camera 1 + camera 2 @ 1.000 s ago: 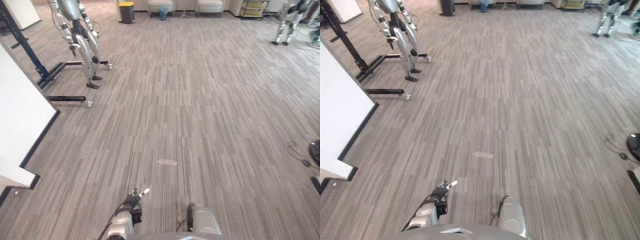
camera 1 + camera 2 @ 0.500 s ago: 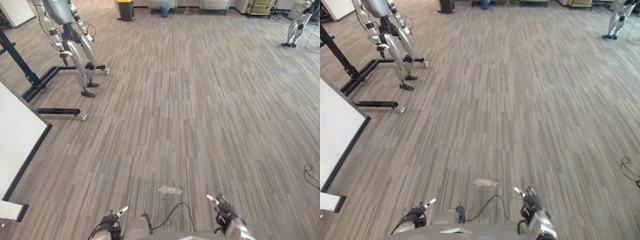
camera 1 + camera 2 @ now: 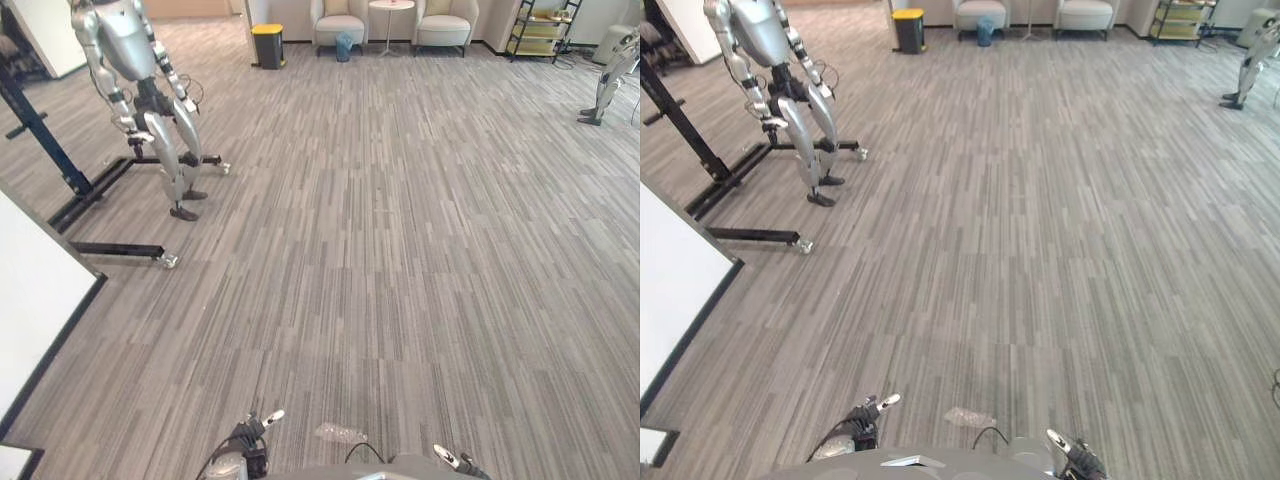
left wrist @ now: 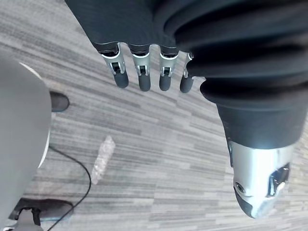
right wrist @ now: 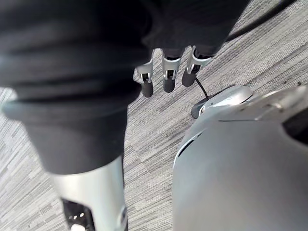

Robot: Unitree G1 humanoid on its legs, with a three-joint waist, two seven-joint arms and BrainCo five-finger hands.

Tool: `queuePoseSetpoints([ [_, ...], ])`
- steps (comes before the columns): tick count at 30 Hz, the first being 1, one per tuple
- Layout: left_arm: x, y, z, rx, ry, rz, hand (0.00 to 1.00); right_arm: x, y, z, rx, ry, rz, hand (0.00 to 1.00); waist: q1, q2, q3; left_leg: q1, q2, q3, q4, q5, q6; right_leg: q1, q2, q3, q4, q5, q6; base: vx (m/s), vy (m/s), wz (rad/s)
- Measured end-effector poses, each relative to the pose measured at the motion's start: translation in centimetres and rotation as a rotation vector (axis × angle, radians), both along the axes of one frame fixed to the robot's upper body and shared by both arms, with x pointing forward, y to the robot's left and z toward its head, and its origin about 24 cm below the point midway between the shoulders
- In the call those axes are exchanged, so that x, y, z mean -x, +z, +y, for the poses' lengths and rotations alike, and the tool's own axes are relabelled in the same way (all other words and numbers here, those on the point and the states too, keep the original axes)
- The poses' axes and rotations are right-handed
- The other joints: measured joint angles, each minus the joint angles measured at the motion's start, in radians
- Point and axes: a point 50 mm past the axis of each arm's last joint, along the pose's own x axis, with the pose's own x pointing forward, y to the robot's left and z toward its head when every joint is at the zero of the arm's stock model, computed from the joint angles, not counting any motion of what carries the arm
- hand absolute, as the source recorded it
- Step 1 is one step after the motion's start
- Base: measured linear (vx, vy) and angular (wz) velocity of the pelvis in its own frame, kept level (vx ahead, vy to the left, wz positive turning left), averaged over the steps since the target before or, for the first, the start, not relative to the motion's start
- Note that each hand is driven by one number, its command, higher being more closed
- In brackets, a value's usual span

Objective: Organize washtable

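No washtable or washing things are in sight; I look down at a grey striped carpet floor (image 3: 400, 250). My left hand (image 3: 250, 440) hangs low at the bottom of the left eye view, its fingers (image 4: 139, 72) straight and empty above the carpet. My right hand (image 3: 455, 462) peeks in at the bottom right, and its fingers (image 5: 166, 74) hang relaxed with nothing in them. A small pale scrap (image 3: 340, 432) lies on the carpet between the two hands.
Another humanoid robot (image 3: 140, 80) hangs on a black wheeled stand (image 3: 90, 215) at the far left. A white panel (image 3: 30, 300) borders the left side. A yellow-lidded bin (image 3: 267, 45), armchairs (image 3: 340, 25) and a shelf (image 3: 540, 30) line the far wall.
The whole picture has shifted, so the camera moved and now takes in the far wall. My right hand came into view and has risen a little, at the bottom edge; the left swings slightly.
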Motion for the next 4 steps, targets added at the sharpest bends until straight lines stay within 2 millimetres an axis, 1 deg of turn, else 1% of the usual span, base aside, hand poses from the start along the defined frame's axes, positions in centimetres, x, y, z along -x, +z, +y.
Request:
queuePoseSetpoints([
  [2,0.67,-0.19,0.33,0.003,0.011,0.024,0.0,0.06,-0.06,0.2,-0.005,0.01,0.004,0.0,0.002,-0.005,-0.005,0.009,0.018,0.001,-0.01,0.0,0.0,0.037,0.028,-0.004,-0.075,0.035,-0.008,0.08,-0.074,-0.06],
  [3,0.69,-0.18,0.43,0.004,0.012,0.024,0.0,-0.2,-0.05,0.3,-0.007,0.018,-0.001,0.0,0.004,-0.005,-0.011,0.005,0.019,0.002,-0.012,0.001,-0.001,0.041,0.032,-0.003,-0.096,0.047,-0.007,0.05,-0.003,-0.09],
  [4,0.72,-0.18,0.54,0.006,0.011,0.024,0.0,-0.38,-0.02,0.28,-0.005,0.028,-0.003,0.0,0.005,-0.01,-0.013,0.005,0.016,0.004,-0.016,0.001,-0.002,0.046,0.03,-0.002,-0.115,0.058,-0.004,0.03,0.017,-0.08],
])
